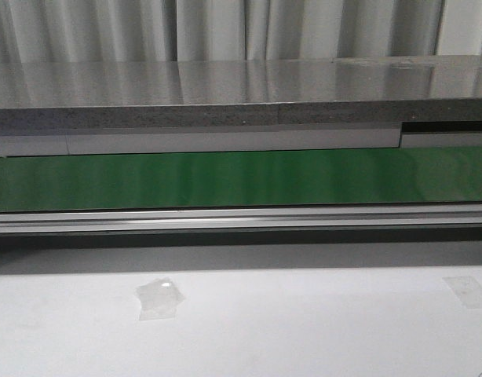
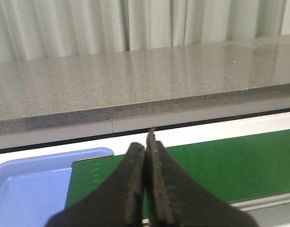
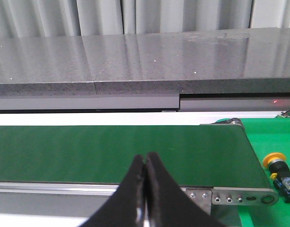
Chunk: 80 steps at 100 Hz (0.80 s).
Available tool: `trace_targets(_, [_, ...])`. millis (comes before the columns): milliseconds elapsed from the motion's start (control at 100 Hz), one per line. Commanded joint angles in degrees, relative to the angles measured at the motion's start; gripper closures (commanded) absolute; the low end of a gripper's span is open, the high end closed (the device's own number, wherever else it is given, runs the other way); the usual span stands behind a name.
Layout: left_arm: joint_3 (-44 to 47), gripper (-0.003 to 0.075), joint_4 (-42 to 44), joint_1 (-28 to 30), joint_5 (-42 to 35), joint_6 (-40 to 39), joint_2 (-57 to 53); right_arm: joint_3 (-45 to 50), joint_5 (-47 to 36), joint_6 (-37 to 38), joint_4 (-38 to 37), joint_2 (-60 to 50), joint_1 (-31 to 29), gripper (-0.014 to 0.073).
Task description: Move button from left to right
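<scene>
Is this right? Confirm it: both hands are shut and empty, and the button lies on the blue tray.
Not quite. Both the left hand and the right hand are shut and empty, but the button lies on a green surface past the end of the green belt, as the right wrist view shows. The blue tray holds nothing visible.

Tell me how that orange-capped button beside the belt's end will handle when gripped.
The button lies on its side, so its round cap may let it roll or pivot if nudged. Its blocky black body probably offers flat faces to pinch. It looks rigid and likely light.
</scene>
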Motion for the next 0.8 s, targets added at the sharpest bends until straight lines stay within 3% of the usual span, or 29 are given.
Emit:
trace_targets(0, [-1.59, 0.074, -1.16, -0.42, -4.0, -0.6, 0.47, 1.55, -5.73, 0.92, -1.09, -2.95, 0.08, 0.0662])
trace_targets(360, [-1.59, 0.074, -1.16, -0.42, -3.9, -0.6, 0.47, 10.27, -8.74, 0.92, -0.96, -10.07, 0.03, 0.0662])
trace_targets(790, [-1.59, 0.074, -1.16, -0.42, -3.82, -0.6, 0.47, 10.27, -8.39, 0.92, -0.96, -10.07, 0.03, 0.0662])
